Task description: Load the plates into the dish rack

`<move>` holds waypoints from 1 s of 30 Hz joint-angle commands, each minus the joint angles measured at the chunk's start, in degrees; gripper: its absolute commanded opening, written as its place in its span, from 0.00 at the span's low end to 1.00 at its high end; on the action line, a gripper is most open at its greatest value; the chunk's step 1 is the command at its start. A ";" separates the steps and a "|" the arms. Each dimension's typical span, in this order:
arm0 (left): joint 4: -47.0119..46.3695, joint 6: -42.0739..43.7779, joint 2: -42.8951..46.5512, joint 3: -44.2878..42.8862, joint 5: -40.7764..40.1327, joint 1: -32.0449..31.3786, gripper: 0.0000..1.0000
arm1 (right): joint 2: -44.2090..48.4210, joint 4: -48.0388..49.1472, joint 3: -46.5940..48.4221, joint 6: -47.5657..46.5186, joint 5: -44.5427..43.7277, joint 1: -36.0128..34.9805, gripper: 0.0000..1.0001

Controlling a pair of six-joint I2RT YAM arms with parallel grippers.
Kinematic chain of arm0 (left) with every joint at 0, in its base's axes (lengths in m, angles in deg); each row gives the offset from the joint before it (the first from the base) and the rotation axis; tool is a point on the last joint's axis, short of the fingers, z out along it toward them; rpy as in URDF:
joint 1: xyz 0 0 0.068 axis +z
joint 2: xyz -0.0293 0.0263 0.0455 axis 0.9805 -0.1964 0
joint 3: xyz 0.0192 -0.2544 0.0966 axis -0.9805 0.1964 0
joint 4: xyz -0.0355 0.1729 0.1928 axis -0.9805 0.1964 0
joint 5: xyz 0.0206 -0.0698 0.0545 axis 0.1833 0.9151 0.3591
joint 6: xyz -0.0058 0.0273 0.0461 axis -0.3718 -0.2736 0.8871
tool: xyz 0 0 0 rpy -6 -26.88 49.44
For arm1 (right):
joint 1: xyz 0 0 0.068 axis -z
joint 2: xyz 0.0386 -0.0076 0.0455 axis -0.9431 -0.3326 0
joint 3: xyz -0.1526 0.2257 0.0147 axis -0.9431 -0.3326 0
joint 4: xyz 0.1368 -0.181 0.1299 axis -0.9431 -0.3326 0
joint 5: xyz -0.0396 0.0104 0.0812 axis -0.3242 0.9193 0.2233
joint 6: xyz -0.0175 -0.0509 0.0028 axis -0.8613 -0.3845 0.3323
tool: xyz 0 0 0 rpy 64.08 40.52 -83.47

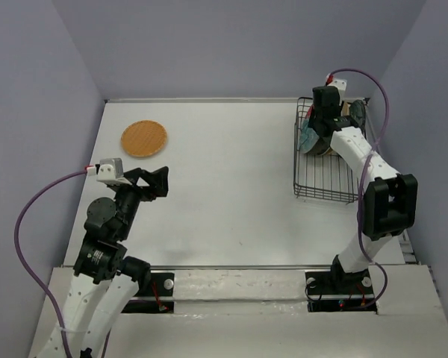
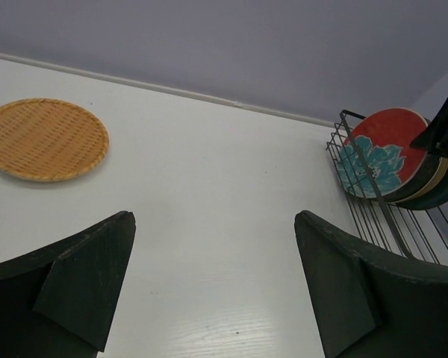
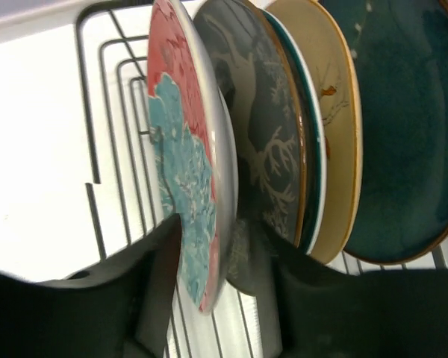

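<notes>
The orange woven-look plate (image 1: 144, 139) lies flat at the far left of the table and also shows in the left wrist view (image 2: 45, 139). The black wire dish rack (image 1: 325, 183) stands at the far right. My right gripper (image 3: 213, 231) is inside it, opening around the lower rim of the upright red-and-teal plate (image 3: 183, 149). Behind that plate stand the grey-brown plate (image 3: 261, 127), the thin edge of a white-rimmed plate (image 3: 313, 186), the cream plate (image 3: 328, 89) and the dark teal plate (image 3: 403, 127). My left gripper (image 2: 213, 283) is open and empty above bare table, short of the orange plate.
The near half of the rack (image 2: 373, 216) shows only bare wires. Lilac walls close the table at the back and sides. The right arm (image 1: 373, 179) reaches along the rack's right side.
</notes>
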 commanded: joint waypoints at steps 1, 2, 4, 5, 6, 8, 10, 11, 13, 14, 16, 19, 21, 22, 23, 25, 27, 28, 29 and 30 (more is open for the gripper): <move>-3.93 -2.08 -3.02 0.33 3.75 1.37 0.99 | 6.82 6.00 -0.61 3.34 5.63 0.26 0.55; -4.46 -3.04 -4.16 0.41 4.45 2.25 0.99 | 7.70 6.09 -1.39 3.87 8.25 0.26 0.65; -5.51 -4.62 -5.56 0.76 8.38 2.87 0.99 | 10.76 6.00 -2.36 4.31 10.29 0.26 0.72; -7.00 -5.50 -7.49 0.68 9.37 3.65 0.99 | 12.00 6.00 -3.41 4.49 12.48 0.26 0.81; -7.01 -5.68 -8.64 0.50 10.08 4.36 0.99 | 13.41 5.82 -4.12 4.75 13.54 0.26 0.84; -7.27 -6.30 -11.79 0.06 12.10 5.76 0.99 | 18.50 6.34 -5.96 5.54 18.35 0.26 0.89; -7.62 -7.17 -14.00 -0.11 13.68 7.95 0.99 | 22.36 8.01 -10.34 5.98 23.28 0.26 0.91; -8.67 -7.96 -15.05 -0.03 14.30 8.58 0.99 | 24.39 9.41 -12.28 6.25 26.09 0.26 0.92; -10.08 -10.51 -19.44 0.24 17.37 11.03 0.99 | 30.28 14.60 -18.61 7.12 35.22 -1.40 0.95; -12.09 -11.65 -22.51 0.50 18.51 12.00 0.99 | 32.03 16.18 -20.46 7.65 40.05 -2.10 0.96; -15.69 -15.86 -26.73 1.55 20.97 15.33 0.99 | 36.08 19.87 -25.63 9.49 45.51 -4.82 0.97; -21.13 -22.44 -31.13 3.92 20.12 18.06 0.99 | 39.69 24.70 -31.87 11.08 48.70 -9.12 0.97; -23.61 -25.01 -32.81 5.07 16.96 18.34 0.99 | 40.84 27.43 -34.26 11.78 50.28 -11.24 0.97; -24.14 -26.94 -33.78 5.42 13.02 18.43 0.99 | 41.36 28.57 -35.40 12.22 50.90 -12.21 0.97; -25.45 -27.83 -35.96 5.51 12.03 19.21 0.99 | 41.37 29.89 -37.42 12.66 51.69 -13.96 0.97; -26.61 -29.67 -38.43 5.51 8.88 19.92 0.99 | 40.41 32.80 -38.84 13.89 54.06 -15.55 0.97; -28.71 -31.78 -42.47 5.60 7.54 22.03 0.99 | 39.44 33.59 -39.98 13.98 54.33 -16.78 0.97; -29.68 -32.66 -45.36 5.42 4.92 22.46 0.99 | 39.00 34.03 -40.51 14.07 54.33 -17.31 0.97; -30.30 -32.67 -45.39 5.34 4.12 22.90 0.99 | 38.91 34.30 -41.04 14.16 54.33 -17.32 0.97; -31.08 -33.45 -48.43 5.34 3.41 24.39 0.99 | 39.00 34.65 -41.91 14.16 54.25 -17.32 0.97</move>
